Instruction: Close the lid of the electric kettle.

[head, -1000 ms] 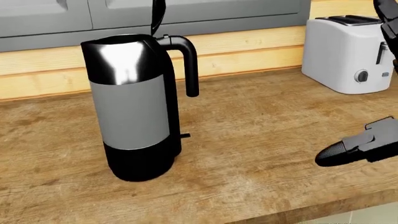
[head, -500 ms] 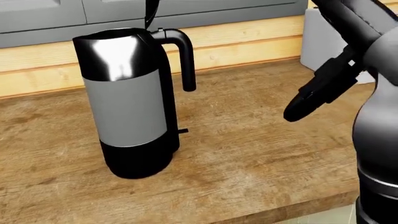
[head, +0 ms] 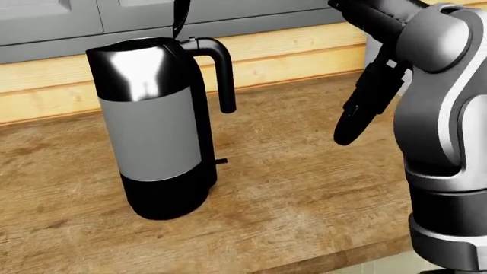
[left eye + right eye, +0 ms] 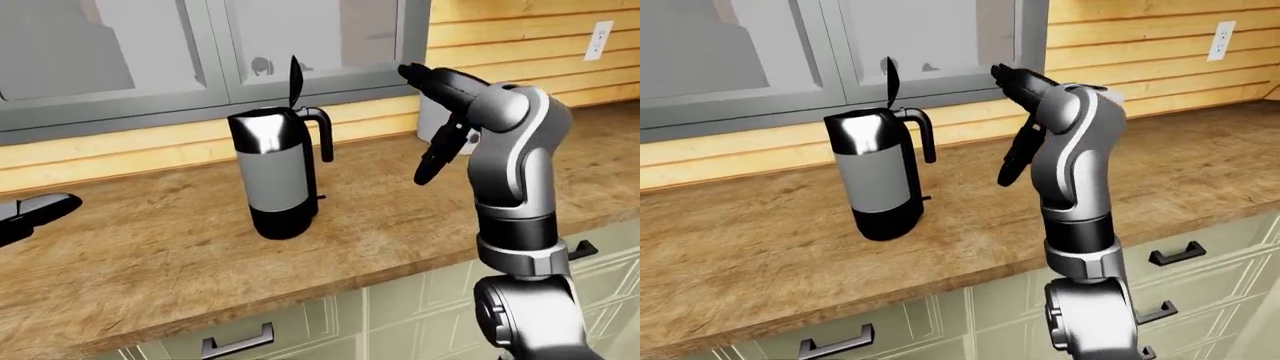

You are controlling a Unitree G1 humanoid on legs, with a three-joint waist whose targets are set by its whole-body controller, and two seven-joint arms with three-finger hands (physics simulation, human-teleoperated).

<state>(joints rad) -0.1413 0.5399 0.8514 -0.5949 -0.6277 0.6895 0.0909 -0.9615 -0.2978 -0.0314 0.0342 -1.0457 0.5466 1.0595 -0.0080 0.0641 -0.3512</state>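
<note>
Right hand (image 3: pixel 363 108) has lifted off the wooden counter (image 3: pixel 304 194), now right of the black-and-grey electric kettle (image 3: pixel 156 125), not touching; fingers and thumb look spread apart, empty. Thin black lid (image 4: pixel 294 81) upright, unclosed. Left hand (image 4: pixel 35 214) far left, finger state unclear.

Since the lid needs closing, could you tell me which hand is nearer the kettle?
The right hand is nearer: it hangs in the air to the right of the kettle, fingers pointing down. The left hand sits at the left edge of the left-eye view, farther off.
</note>
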